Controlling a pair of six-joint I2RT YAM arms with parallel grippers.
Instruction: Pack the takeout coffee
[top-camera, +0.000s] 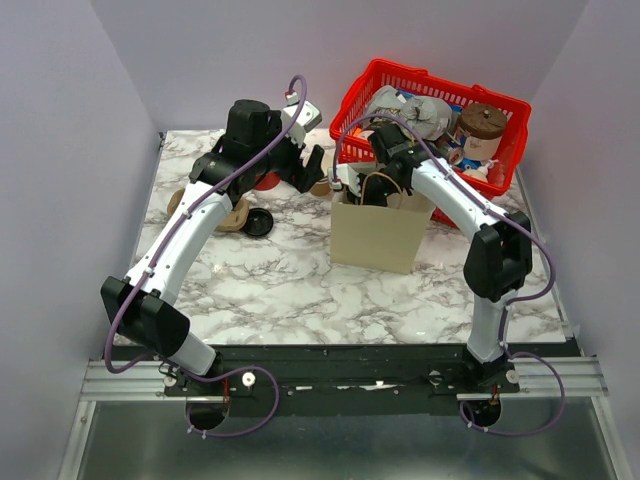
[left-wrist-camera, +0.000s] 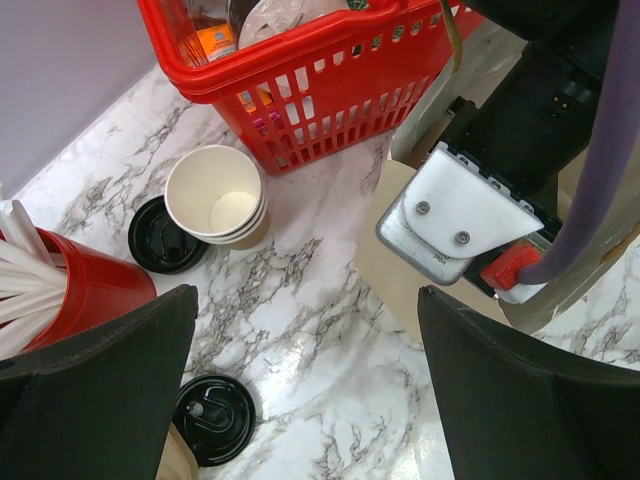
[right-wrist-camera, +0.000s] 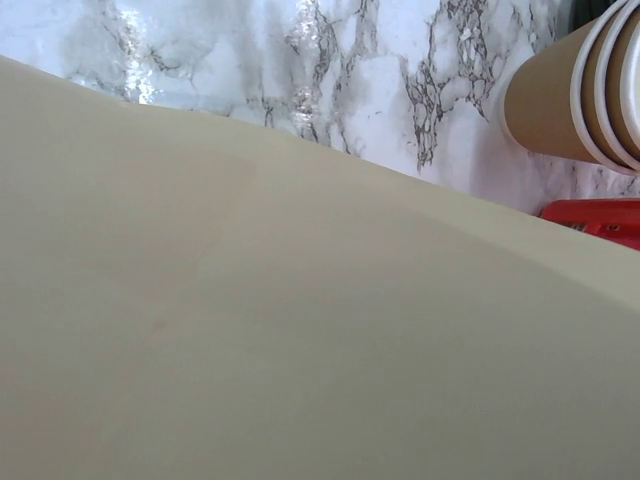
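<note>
Takeout coffee cup (top-camera: 237, 214) is in neither pincer. The left pincer (left-wrist-camera: 307, 330) hangs over the table (top-camera: 280, 290) with its two black fingers (left-wrist-camera: 110, 350) spread as wide as they go and only bare marble between them. The right pincer (top-camera: 350, 183) is at the mouth of the paper bag (top-camera: 375, 235) and is closed tight. Its fingertips are hidden from every view, so whether it pinches the bag's edge cannot be told. Its own camera sees little but the bag's pale wall.

A tan cup carrier sits on the table under the left arm, just beside a black lid (top-camera: 258, 222), and is mostly covered. From above only a rounded brown edge shows. The left wrist view catches just a tan sliver at the bottom edge, so its full shape cannot be made out. Another brown piece (top-camera: 180, 200) pokes out on the arm's other side, and it is unclear what it is.

Farther out stand a stack of cream cups (left-wrist-camera: 215, 195), a second black lid (left-wrist-camera: 165, 235), a red cup of straws (left-wrist-camera: 70, 285) cut off at the left edge, and the red basket (left-wrist-camera: 300, 110)
</note>
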